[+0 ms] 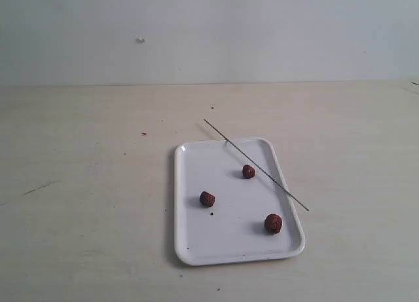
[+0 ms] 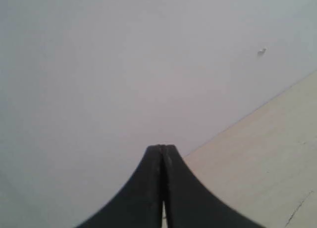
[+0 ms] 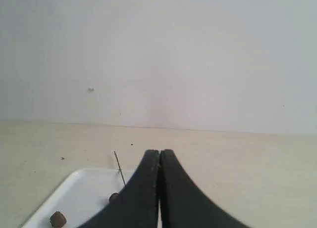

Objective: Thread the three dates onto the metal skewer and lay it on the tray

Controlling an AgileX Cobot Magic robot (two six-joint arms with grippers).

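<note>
The white tray (image 1: 196,240) lies on the table a little right of centre in the exterior view. Three dates rest loose on it: one toward the far side (image 1: 249,171), one at the left (image 1: 207,198), one near the right front (image 1: 273,223). The metal skewer (image 1: 255,164) lies slantwise across the tray's far right part, both ends sticking out past the rim. Neither arm shows in the exterior view. My left gripper (image 2: 162,148) is shut on nothing, facing the wall. My right gripper (image 3: 160,152) is shut and empty, in front of the tray (image 3: 79,188), skewer (image 3: 119,167) and a date (image 3: 58,219).
The pale wooden table (image 1: 78,184) stretches around the tray, with a few dark specks on it. A grey wall (image 1: 209,33) bounds the far edge.
</note>
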